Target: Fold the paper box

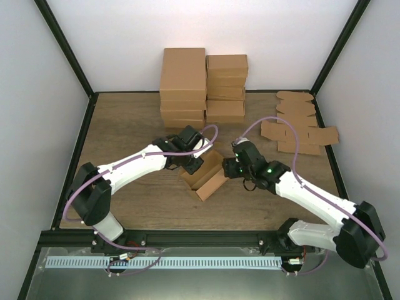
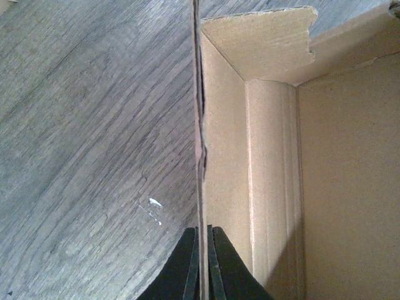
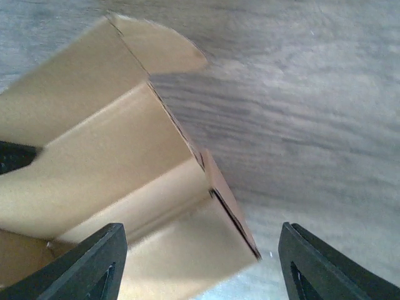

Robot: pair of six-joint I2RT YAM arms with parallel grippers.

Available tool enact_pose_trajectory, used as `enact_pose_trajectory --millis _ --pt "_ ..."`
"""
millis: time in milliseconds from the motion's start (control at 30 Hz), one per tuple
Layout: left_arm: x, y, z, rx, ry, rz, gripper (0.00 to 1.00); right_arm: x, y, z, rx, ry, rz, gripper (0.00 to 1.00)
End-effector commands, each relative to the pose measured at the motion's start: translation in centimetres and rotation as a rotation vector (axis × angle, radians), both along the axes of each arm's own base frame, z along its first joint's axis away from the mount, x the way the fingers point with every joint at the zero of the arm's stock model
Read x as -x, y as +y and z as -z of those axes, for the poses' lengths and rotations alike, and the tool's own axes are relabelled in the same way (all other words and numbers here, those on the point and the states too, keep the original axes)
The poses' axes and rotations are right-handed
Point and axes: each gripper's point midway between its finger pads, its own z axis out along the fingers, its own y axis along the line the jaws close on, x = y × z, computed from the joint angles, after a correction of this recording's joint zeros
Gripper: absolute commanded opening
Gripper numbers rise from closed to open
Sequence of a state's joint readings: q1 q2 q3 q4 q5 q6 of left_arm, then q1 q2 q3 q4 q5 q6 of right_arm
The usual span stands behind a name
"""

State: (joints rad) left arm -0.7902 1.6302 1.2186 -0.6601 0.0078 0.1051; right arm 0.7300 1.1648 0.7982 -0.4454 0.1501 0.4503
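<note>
The paper box [image 1: 203,177] sits partly folded on the table [image 1: 125,131], between both arms. The left gripper [image 2: 202,232] is clamped on one upright wall (thin cardboard edge); the right gripper [image 3: 201,231] stands wide apart, gripping nothing.

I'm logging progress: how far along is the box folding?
Done: the paper box has walls standing, one corner formed. In hand: left gripper pinches a side wall; right gripper stands open around a corner. Left: the rounded flap, not yet tucked.
</note>
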Motion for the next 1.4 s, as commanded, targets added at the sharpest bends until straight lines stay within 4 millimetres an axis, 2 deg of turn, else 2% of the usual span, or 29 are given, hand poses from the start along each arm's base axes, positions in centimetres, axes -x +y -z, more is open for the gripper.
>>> enact_pose_trajectory --millis 0,67,167,333,367,600,767,967,1200,1367 --pt "-0.2 -0.6 -0.5 0.006 -0.008 0.002 0.04 2.7 -3.1 0.5 -0.062 0.104 0.172 0.7" --pt "-0.2 -0.6 -0.5 0.005 -0.009 0.004 0.04 3.9 -3.5 1.1 -0.113 0.141 0.198 0.69" --pt "-0.3 -0.7 -0.6 0.007 -0.009 0.004 0.04 5.8 -3.1 3.0 -0.176 0.219 0.173 0.67" --pt "-0.2 -1.1 -0.7 0.021 0.0 -0.002 0.04 7.9 -1.5 6.5 -0.26 0.306 0.09 0.56" --pt "-0.2 -1.2 -0.8 0.025 0.0 -0.003 0.04 8.0 -1.1 6.7 -0.285 0.306 0.072 0.55" --pt "0.2 -2.0 -1.2 0.065 0.029 -0.013 0.04 6.7 3.5 4.5 -0.482 0.234 -0.073 0.47" --pt "1.2 -3.3 -2.3 0.157 0.088 -0.003 0.04 4.9 5.1 3.7 -0.488 0.199 -0.088 0.45" --pt "3.0 -5.1 -3.6 0.285 0.207 0.006 0.04 4.0 5.9 3.7 -0.478 0.194 -0.099 0.45" --pt "4.0 -5.2 -2.4 0.287 0.266 0.014 0.06 3.5 5.0 3.6 -0.432 0.154 -0.076 0.46" --pt "4.8 -5.3 -2.1 0.302 0.303 0.035 0.19 3.7 5.2 3.6 -0.413 0.14 -0.119 0.46"
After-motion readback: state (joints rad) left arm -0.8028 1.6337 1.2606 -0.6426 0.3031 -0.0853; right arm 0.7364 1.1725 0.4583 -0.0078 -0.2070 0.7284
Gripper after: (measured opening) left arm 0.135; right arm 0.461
